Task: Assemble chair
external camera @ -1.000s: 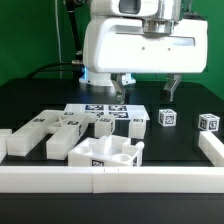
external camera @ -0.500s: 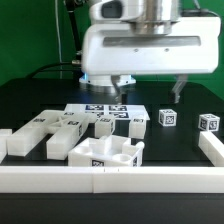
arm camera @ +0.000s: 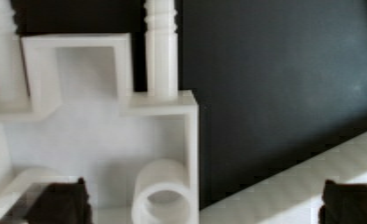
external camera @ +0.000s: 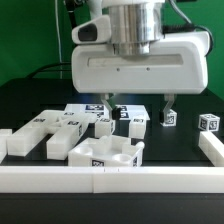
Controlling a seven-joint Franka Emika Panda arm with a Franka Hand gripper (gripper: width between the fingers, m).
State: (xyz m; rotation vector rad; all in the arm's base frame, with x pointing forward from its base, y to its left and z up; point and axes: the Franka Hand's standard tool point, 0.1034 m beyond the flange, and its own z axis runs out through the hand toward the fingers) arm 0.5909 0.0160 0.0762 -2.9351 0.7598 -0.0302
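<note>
The chair's white tagged parts lie loose on the black table. Two slabs (external camera: 32,136) (external camera: 66,134) are at the exterior view's left, and an open box-like frame part (external camera: 104,153) is at the front. Small blocks (external camera: 135,122) sit mid-table, with two cubes (external camera: 168,118) (external camera: 207,122) to the right. My gripper (external camera: 140,108) hangs open above the box-like part and the gap to its right, holding nothing. In the wrist view the gripper (arm camera: 205,205) looks down on a flat white part (arm camera: 91,140) with a round socket (arm camera: 167,195). One dark fingertip (arm camera: 55,200) stands over this part, the other over the rail.
A long white border rail (external camera: 110,180) runs along the table's front and up the right side (external camera: 212,150); it also shows as a diagonal band, rail (arm camera: 322,175), in the wrist view. The marker board (external camera: 82,110) lies behind the slabs.
The gripper has come lower and nearer to the front, shifting slightly to the exterior view's left. Its jaws have stayed open. No part has moved.
</note>
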